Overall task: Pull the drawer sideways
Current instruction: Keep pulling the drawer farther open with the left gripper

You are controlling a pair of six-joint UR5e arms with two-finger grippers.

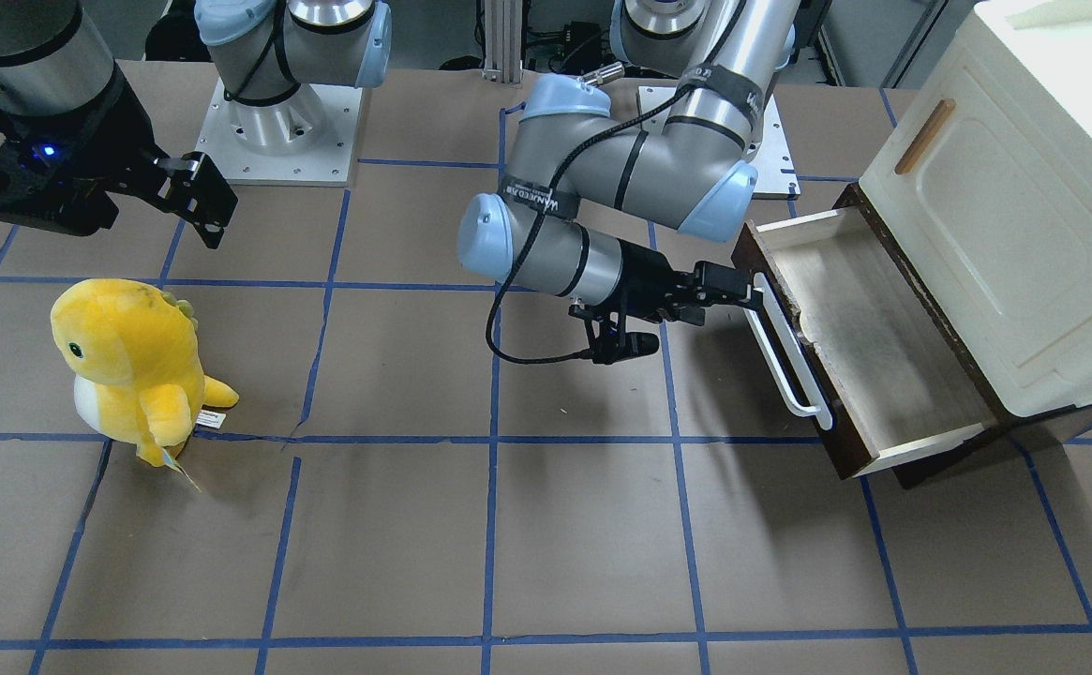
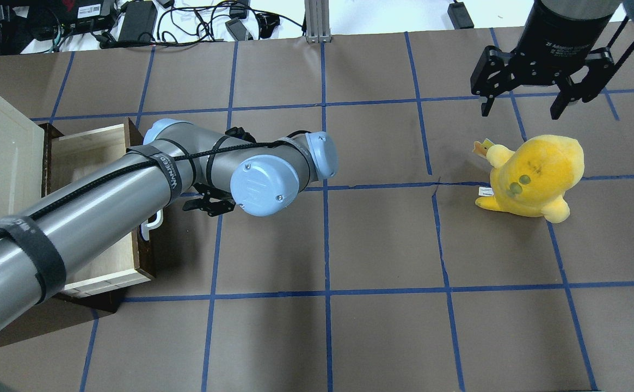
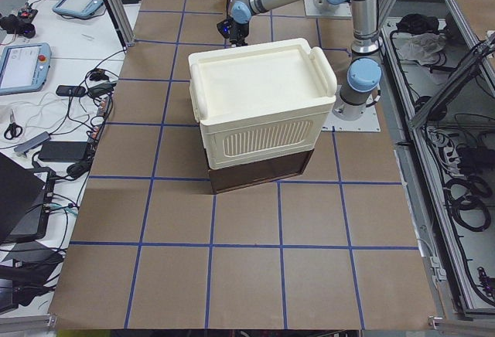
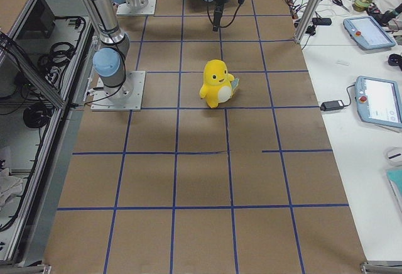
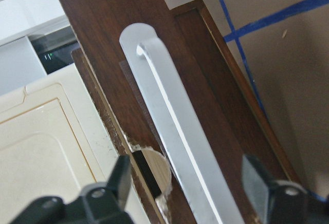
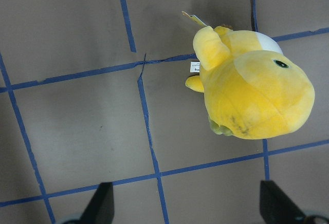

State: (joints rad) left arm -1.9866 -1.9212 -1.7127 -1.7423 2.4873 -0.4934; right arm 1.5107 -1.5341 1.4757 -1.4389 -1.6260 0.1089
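Observation:
The drawer (image 1: 869, 347) stands pulled out from the bottom of the cream cabinet (image 1: 1024, 206), showing its pale floor. Its dark brown front (image 5: 113, 39) carries a long white bar handle (image 1: 789, 361). My left gripper (image 1: 754, 289) is at the far end of that handle. In the left wrist view the handle (image 5: 175, 126) runs between the two spread fingertips (image 5: 121, 180), and the left gripper (image 5: 187, 178) is open, just clear of the bar. My right gripper (image 2: 521, 106) hangs open and empty above the table, far from the drawer.
A yellow plush toy (image 1: 133, 361) stands on the table below the right gripper and also shows in the right wrist view (image 6: 252, 85). The cabinet door has a slim wooden handle (image 1: 923, 137). Blue tape lines grid the brown table (image 1: 508, 525).

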